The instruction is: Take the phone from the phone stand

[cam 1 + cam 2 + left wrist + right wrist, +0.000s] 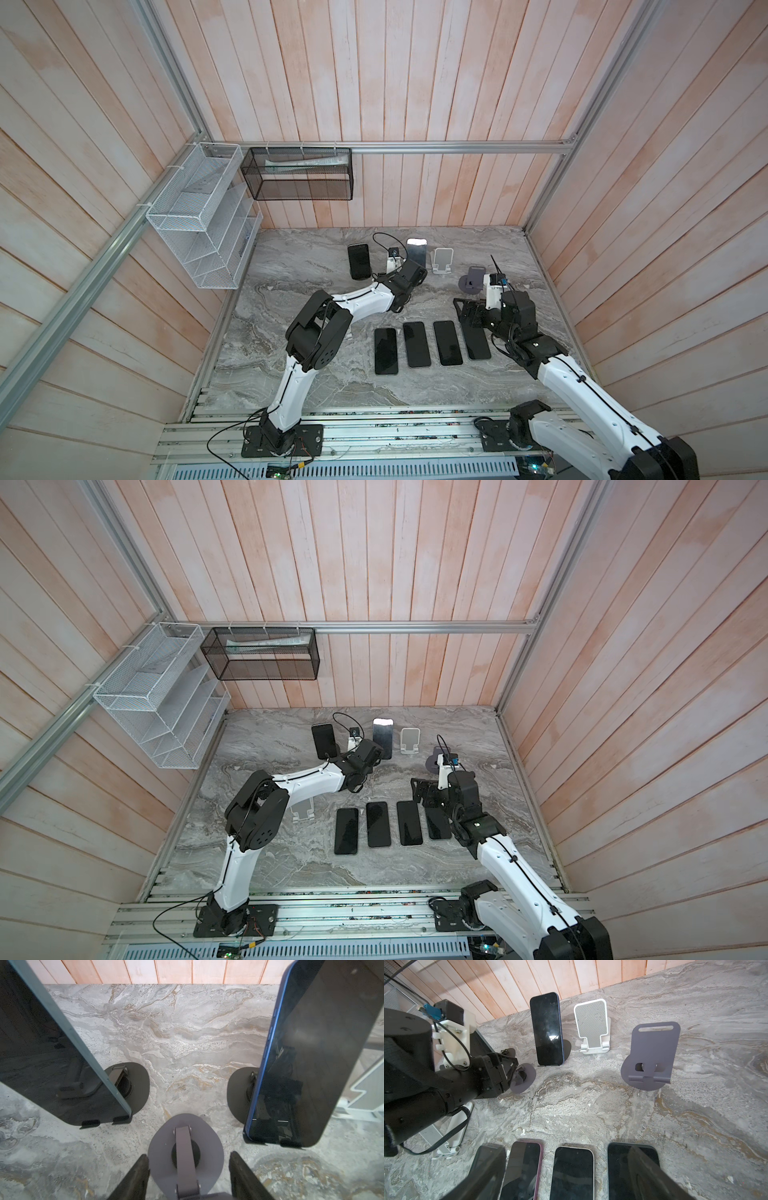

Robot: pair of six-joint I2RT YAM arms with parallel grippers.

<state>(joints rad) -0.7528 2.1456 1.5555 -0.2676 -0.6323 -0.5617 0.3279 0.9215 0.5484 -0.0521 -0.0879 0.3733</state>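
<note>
Two phones stand upright on black phone stands at the back of the table. One is a dark phone [358,260] with a teal edge [52,1064]. The second is a blue-edged phone [417,251] [301,1064] [548,1028]. My left gripper [189,1155] [409,272] sits between them. Its jaws are apart, one on each side of a small empty grey stand [186,1157], and I cannot tell whether they touch it. My right gripper [566,1178] [467,313] hangs open over a row of flat phones and holds nothing.
Several dark phones [417,344] lie flat in a row in the middle of the marble table [291,266]. An empty white stand [592,1026] and an empty grey stand [652,1057] stand at the back right. Another white stand [301,812] lies under the left arm. Wire baskets [199,216] hang on the left wall.
</note>
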